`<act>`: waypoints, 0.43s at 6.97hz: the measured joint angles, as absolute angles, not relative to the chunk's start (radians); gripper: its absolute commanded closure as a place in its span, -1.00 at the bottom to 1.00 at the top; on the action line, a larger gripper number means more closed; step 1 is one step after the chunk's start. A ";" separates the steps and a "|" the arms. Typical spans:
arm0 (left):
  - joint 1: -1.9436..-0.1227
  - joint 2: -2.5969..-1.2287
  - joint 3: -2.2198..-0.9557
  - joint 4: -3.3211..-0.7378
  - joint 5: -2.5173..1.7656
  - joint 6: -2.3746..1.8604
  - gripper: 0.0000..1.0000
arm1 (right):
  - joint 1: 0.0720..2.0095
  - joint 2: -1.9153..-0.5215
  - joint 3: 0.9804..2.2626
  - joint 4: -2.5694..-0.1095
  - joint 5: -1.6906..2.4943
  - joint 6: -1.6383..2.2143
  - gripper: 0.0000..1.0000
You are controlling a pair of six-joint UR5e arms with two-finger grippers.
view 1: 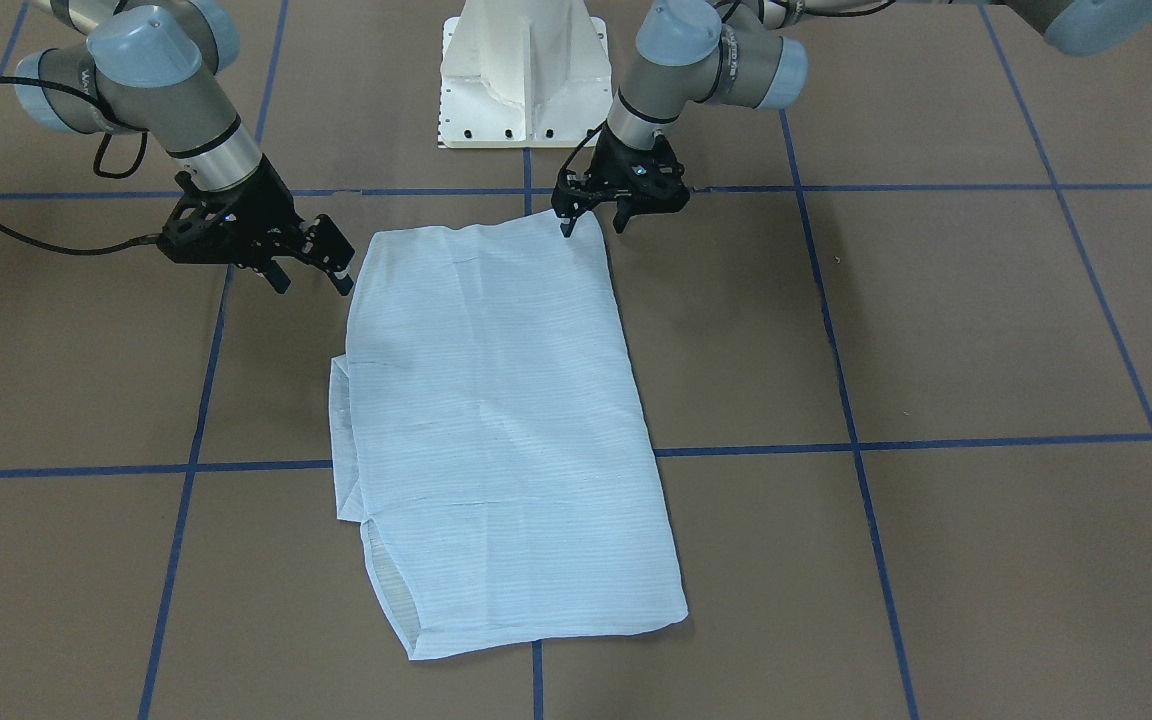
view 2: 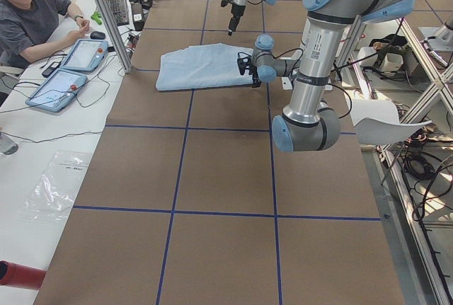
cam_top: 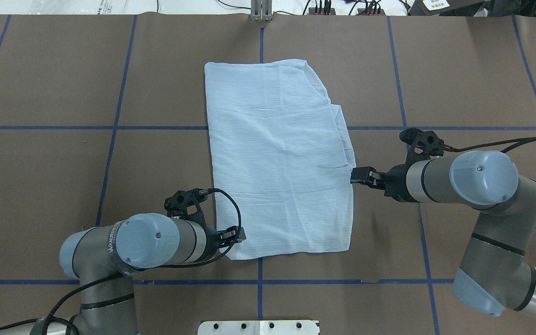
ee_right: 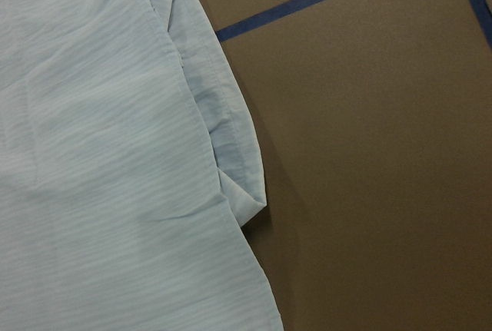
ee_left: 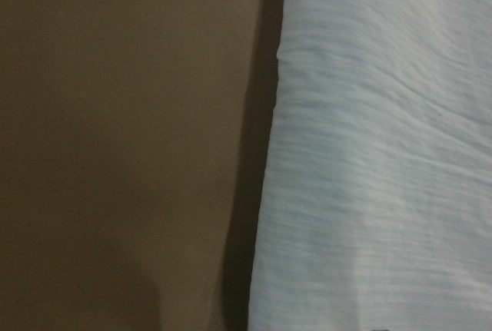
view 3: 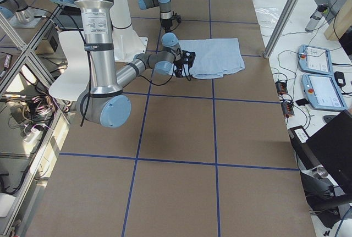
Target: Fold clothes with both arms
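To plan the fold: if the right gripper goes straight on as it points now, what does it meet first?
Probably the shirt, at its side edge: the right gripper points at it from close by, though height is unclear.

My shirt (view 1: 496, 400) is thin woven cloth: matt, pale blue, finely striped, soft enough to crease, and sheer enough at one folded edge to show the layer beneath. The table (view 1: 936, 330) wears a smooth, matt brown cover that looks like paper, crossed by blue tape (view 1: 936, 441). My right arm (view 1: 176, 110) and left arm (view 1: 656, 100) are smooth silver-grey metal with faintly glossy light blue caps (view 1: 141, 45). My left gripper (view 1: 594, 226) and right gripper (view 1: 313, 284) are matt black. The pedestal (view 1: 526, 70) is smooth white, slightly shiny.
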State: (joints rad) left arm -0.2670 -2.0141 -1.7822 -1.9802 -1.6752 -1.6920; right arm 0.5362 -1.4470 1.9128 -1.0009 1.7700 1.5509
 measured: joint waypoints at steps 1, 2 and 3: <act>-0.267 -2.019 -1.779 -1.982 -1.675 -1.694 -0.14 | 0.537 -1.448 1.913 -1.000 1.770 1.551 -1.00; -0.267 -2.022 -1.777 -1.983 -1.675 -1.697 0.26 | 0.537 -1.448 1.913 -1.000 1.770 1.551 -1.00; -0.267 -2.025 -1.777 -1.984 -1.675 -1.700 0.75 | 0.537 -1.448 1.913 -1.000 1.770 1.551 -1.00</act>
State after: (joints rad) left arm -0.2669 -2.0250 -1.7772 -1.9843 -1.6754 -1.7002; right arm 0.5369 -1.4480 1.9128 -1.0002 1.7702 1.5509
